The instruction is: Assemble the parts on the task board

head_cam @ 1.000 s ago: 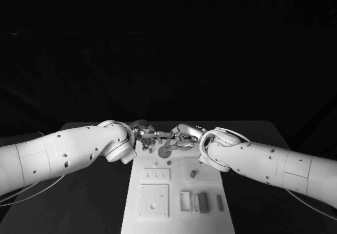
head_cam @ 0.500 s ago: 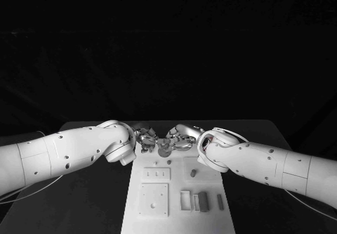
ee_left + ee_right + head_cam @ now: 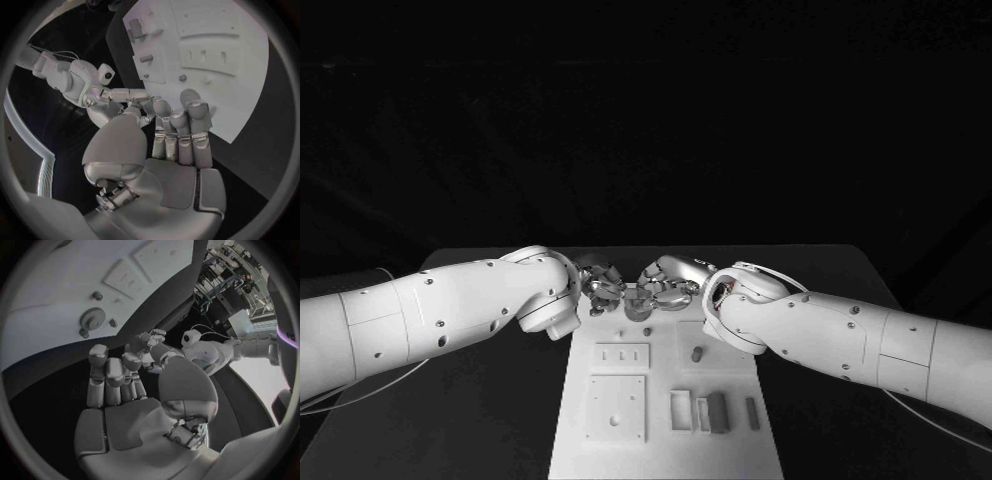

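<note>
The white task board (image 3: 661, 445) runs down the middle of the black table. My left hand (image 3: 600, 286) and right hand (image 3: 671, 282) meet over its far end, fingertips touching. In the left wrist view my left hand (image 3: 172, 137) has its fingers curled side by side, and the right hand's fingers (image 3: 128, 95) reach its thumb tip. The right wrist view shows my right hand (image 3: 115, 385) the same way against the left hand's fingers (image 3: 147, 342). Whether a small part sits between them is hidden. A grey gear (image 3: 94, 318) lies flat on the board (image 3: 44, 300), just below the hands (image 3: 635, 310).
Small pegs (image 3: 97, 295) stand near the gear, another (image 3: 697, 353) farther down the board. A three-slot plate (image 3: 620, 357), a square plate (image 3: 615, 410) and upright grey blocks (image 3: 711, 412) fill the near half. Both forearms flank the board.
Both hands have closed in on each other over the board's far end, so their fingertips now touch and partly cover the gear. The parts on the board have not moved.
</note>
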Tool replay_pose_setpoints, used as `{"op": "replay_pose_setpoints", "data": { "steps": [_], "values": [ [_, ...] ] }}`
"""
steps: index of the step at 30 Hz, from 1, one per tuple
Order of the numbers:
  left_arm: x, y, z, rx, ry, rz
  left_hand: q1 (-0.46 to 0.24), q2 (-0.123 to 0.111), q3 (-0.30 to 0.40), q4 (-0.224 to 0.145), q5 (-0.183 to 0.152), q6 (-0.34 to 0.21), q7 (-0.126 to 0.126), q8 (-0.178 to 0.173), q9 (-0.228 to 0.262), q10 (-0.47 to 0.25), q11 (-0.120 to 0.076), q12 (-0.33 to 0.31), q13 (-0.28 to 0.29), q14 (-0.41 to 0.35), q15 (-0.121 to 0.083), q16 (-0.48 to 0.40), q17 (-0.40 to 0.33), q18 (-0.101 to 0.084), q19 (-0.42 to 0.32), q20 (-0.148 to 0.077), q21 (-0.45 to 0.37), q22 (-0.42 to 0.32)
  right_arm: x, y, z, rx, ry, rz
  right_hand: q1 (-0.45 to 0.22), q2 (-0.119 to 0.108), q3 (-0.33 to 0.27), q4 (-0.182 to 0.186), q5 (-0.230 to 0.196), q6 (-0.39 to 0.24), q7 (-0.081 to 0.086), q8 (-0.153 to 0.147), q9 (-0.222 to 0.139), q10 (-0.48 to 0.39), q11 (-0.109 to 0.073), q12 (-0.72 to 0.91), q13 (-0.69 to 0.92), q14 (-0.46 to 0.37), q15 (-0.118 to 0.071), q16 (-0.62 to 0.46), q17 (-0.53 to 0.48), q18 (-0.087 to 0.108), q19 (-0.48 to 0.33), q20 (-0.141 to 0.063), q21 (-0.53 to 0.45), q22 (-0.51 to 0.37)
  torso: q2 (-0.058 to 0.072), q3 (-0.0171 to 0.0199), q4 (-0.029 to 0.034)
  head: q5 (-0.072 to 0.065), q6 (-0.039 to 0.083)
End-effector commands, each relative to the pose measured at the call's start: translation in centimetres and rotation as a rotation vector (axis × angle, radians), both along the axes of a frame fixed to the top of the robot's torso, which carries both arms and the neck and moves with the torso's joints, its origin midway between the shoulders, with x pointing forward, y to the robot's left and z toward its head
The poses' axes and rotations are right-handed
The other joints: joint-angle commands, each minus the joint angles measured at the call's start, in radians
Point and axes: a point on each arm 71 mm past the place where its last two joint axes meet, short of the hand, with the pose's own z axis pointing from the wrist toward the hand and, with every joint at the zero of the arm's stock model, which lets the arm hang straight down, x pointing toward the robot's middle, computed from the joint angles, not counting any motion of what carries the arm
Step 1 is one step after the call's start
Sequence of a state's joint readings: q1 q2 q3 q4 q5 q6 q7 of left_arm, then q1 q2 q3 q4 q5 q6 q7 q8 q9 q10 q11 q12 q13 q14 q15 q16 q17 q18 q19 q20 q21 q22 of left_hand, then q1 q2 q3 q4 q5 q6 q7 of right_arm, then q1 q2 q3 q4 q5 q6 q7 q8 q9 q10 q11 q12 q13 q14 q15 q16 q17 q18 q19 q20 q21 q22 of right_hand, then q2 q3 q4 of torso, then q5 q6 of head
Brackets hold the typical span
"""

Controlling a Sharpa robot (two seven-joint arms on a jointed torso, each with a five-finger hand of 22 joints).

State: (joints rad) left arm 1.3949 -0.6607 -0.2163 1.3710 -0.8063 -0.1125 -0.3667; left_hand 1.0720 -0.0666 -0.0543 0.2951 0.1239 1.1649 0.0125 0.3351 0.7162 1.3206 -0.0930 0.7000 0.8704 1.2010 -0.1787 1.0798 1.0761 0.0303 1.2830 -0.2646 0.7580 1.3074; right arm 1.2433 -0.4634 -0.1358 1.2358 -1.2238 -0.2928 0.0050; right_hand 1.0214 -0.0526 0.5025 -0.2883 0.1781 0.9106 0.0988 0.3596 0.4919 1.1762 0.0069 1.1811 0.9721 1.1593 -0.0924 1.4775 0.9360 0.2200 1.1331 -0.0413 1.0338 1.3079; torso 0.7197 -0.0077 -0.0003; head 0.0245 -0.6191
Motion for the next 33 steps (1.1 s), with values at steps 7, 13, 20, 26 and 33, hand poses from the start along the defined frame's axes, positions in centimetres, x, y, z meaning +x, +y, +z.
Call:
{"op": "replay_pose_setpoints", "data": {
  "steps": [7, 13, 20, 26, 33],
  "values": [
    [-0.13, -0.19, -0.06, 0.002, 0.022, -0.007, -0.010, 0.018, -0.012, -0.001, 0.072, 0.010, 0.003, -0.012, 0.004, 0.006, 0.000, 0.002, -0.004, -0.009, -0.002, 0.011, -0.012, 0.076, -0.001, -0.006, -0.003, 0.017, -0.09, 0.22, -0.12, -0.030, -0.003, 0.010, -0.012, -0.002, 0.003, 0.004, 0.002, 0.026, 0.016, -0.003, 0.001, 0.006, -0.004, -0.001, -0.001, 0.003, -0.006, 0.004, -0.002, 0.042, -0.001, -0.006, -0.001, 0.008, 0.000, -0.0011, 0.0002, -0.001, 0.000],
    [-0.19, -0.14, -0.18, -0.028, 0.055, 0.013, 0.036, 0.025, -0.020, -0.003, 0.253, 0.006, 0.007, -0.023, 0.011, 0.000, 0.004, 0.003, -0.006, -0.019, 0.000, 0.020, -0.023, 0.072, -0.008, -0.004, -0.003, 0.019, -0.20, 0.31, -0.09, -0.031, -0.006, 0.013, -0.012, -0.002, 0.004, 0.004, 0.003, 0.027, 0.016, -0.003, 0.002, 0.006, -0.004, -0.001, -0.001, 0.003, -0.007, 0.004, -0.002, 0.042, -0.001, -0.007, -0.001, 0.008, 0.001, -0.0004, 0.0002, -0.002, 0.000],
    [-0.21, -0.24, -0.27, -0.048, 0.079, 0.024, 0.068, 0.009, -0.032, -0.004, 0.362, -0.002, 0.011, -0.033, 0.018, -0.010, 0.009, 0.002, -0.008, -0.031, 0.003, 0.026, -0.034, 0.069, -0.017, -0.001, -0.005, 0.019, -0.25, 0.46, -0.09, -0.035, -0.010, 0.015, -0.013, -0.001, 0.004, 0.004, 0.003, 0.027, 0.016, -0.003, 0.002, 0.006, -0.004, -0.001, -0.001, 0.004, -0.007, 0.004, -0.002, 0.042, 0.000, -0.007, -0.001, 0.008, 0.001, 0.0002, 0.0008, -0.003, -0.002],
    [-0.19, -0.26, -0.30, -0.048, 0.085, 0.028, 0.076, 0.009, -0.032, -0.005, 0.375, -0.001, 0.011, -0.034, 0.020, -0.011, 0.009, 0.004, -0.008, -0.033, 0.004, 0.028, -0.036, 0.068, -0.017, -0.001, -0.004, 0.019, -0.32, 0.67, -0.10, -0.045, -0.023, 0.021, -0.012, -0.001, 0.005, 0.004, 0.004, 0.028, 0.015, -0.003, 0.003, 0.007, -0.005, -0.001, -0.001, 0.005, -0.007, 0.005, -0.002, 0.042, 0.001, -0.008, -0.001, 0.008, 0.002, 0.0009, 0.0007, -0.003, -0.003],
    [-0.15, -0.21, -0.30, -0.047, 0.085, 0.041, 0.083, 0.014, -0.032, -0.005, 0.376, 0.001, 0.011, -0.034, 0.021, -0.009, 0.008, 0.006, -0.007, -0.032, 0.003, 0.031, -0.037, 0.068, -0.016, -0.002, -0.003, 0.019, -0.37, 0.76, -0.10, -0.049, -0.024, 0.021, -0.012, -0.001, 0.007, 0.003, 0.005, 0.030, 0.014, -0.002, 0.004, 0.008, -0.006, -0.001, 0.000, 0.007, -0.008, 0.005, -0.001, 0.042, 0.002, -0.009, -0.001, 0.008, 0.002, 0.0001, 0.0009, -0.003, -0.004]
  ]
}}
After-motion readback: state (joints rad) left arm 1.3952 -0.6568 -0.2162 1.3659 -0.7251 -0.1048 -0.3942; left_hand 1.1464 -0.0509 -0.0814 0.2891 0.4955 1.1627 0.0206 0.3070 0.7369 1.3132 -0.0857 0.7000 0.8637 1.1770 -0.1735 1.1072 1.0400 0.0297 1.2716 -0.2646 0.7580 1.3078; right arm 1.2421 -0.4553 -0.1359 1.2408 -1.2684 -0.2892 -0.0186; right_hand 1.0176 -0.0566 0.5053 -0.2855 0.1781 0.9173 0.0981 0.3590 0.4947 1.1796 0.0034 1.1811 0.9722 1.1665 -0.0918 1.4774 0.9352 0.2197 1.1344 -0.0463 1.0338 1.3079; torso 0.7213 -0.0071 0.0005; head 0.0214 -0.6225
